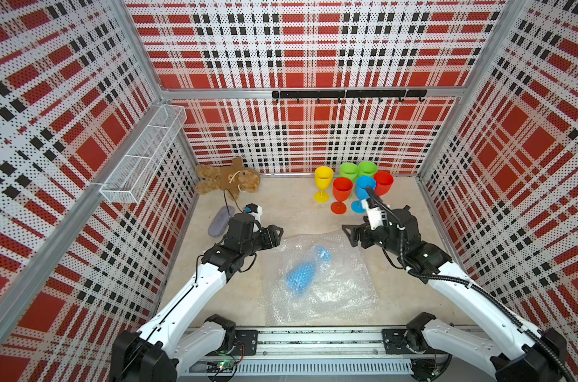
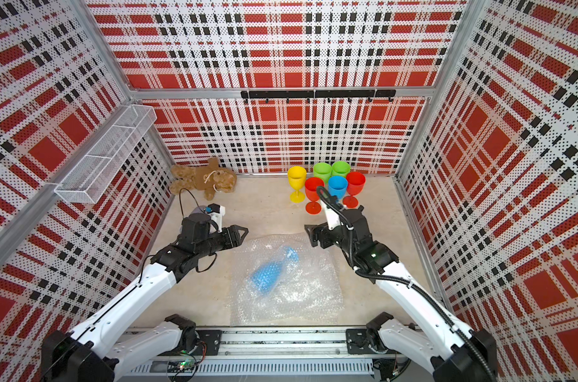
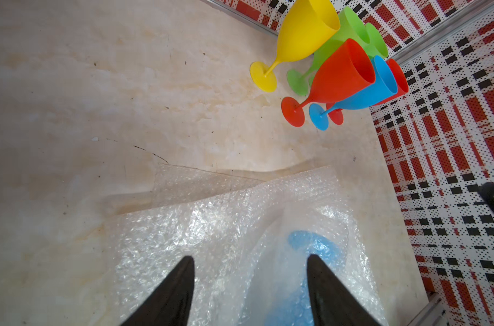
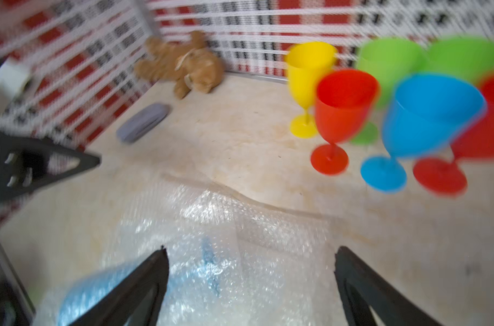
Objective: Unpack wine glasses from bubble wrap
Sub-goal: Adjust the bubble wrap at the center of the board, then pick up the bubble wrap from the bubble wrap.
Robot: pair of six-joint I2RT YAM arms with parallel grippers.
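The mottled beige surface (image 1: 297,211) carries a crinkled, dimpled sheet of clear bubble wrap (image 1: 343,291) near its front edge. The sheet is folded loosely over 1 wrapped blue goblet (image 1: 302,274) lying on its side, its colour showing through the bubbles. A white wire-mesh basket (image 1: 142,155) with 3 compartments hangs on the left wall. A furry brown teddy bear (image 1: 228,180) sprawls at the back left.

At the back right, 6 smooth plastic glasses stand upright in a cluster:
- 1 yellow goblet (image 1: 324,178)
- 2 green goblets (image 1: 348,172)
- 2 red goblets (image 1: 342,188)
- 1 bare blue goblet (image 1: 365,187)

A grey oblong case (image 1: 218,221) lies by the left wall. The left end effector (image 3: 249,258) and right end effector (image 4: 252,248) — both spread, gripping nothing — hover above the wrap's far edge.
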